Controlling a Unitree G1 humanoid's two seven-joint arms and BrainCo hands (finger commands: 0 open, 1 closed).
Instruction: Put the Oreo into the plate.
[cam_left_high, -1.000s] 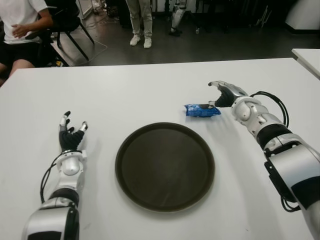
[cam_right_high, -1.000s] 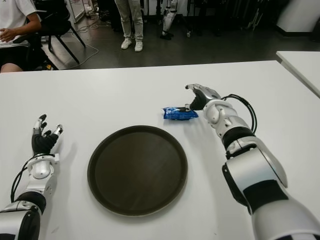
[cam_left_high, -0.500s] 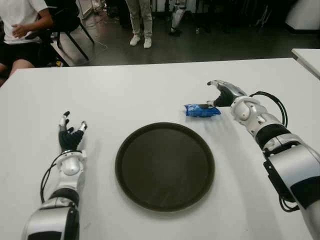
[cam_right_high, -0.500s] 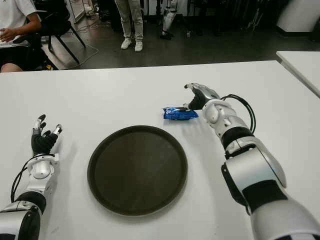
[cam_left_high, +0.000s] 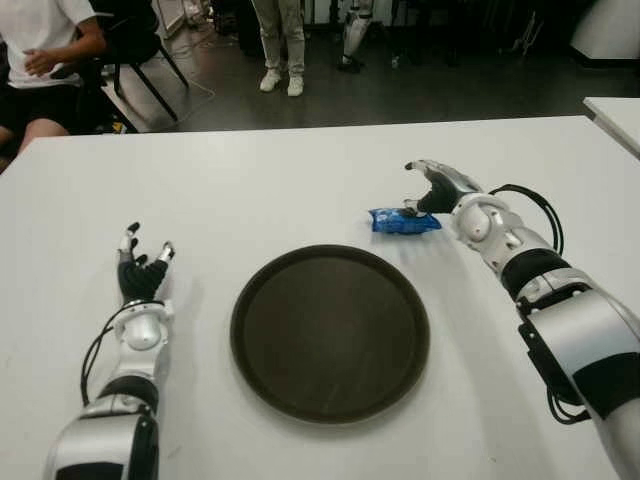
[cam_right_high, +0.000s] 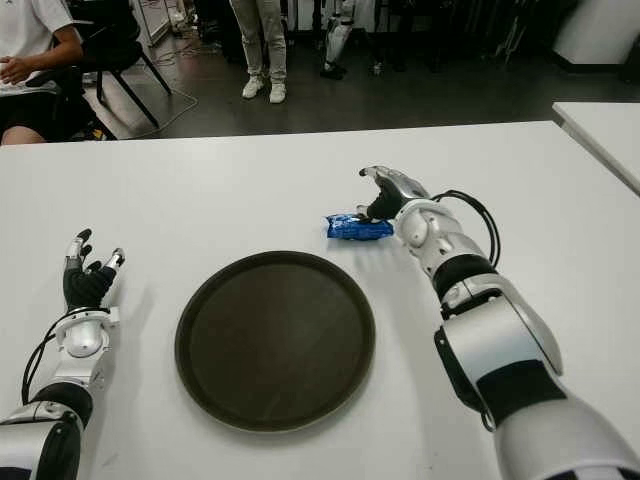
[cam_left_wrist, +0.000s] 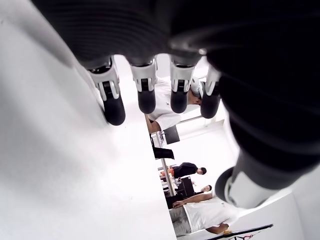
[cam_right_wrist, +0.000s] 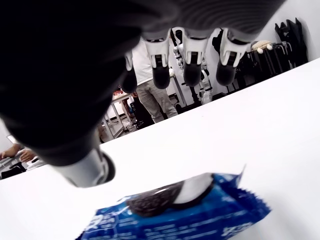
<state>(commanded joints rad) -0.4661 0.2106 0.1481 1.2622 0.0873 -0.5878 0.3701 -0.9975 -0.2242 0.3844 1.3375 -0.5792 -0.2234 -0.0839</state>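
Observation:
A blue Oreo packet (cam_left_high: 404, 220) lies flat on the white table (cam_left_high: 300, 180), just beyond the far right rim of the round dark plate (cam_left_high: 330, 332). My right hand (cam_left_high: 428, 188) hovers over the packet's right end, fingers spread and arched above it, thumb close to the wrapper. In the right wrist view the Oreo packet (cam_right_wrist: 180, 212) sits under the open fingers (cam_right_wrist: 192, 65) with a gap between them. My left hand (cam_left_high: 141, 268) shows on the table's left side, left of the plate, fingers open and pointing away.
People sit and stand beyond the table's far edge, one seated on a chair (cam_left_high: 140, 45) at the far left. A second white table's corner (cam_left_high: 615, 115) shows at the far right.
My right hand has shifted a little left, further over the Oreo packet's right end. The packet, plate and left hand have not moved.

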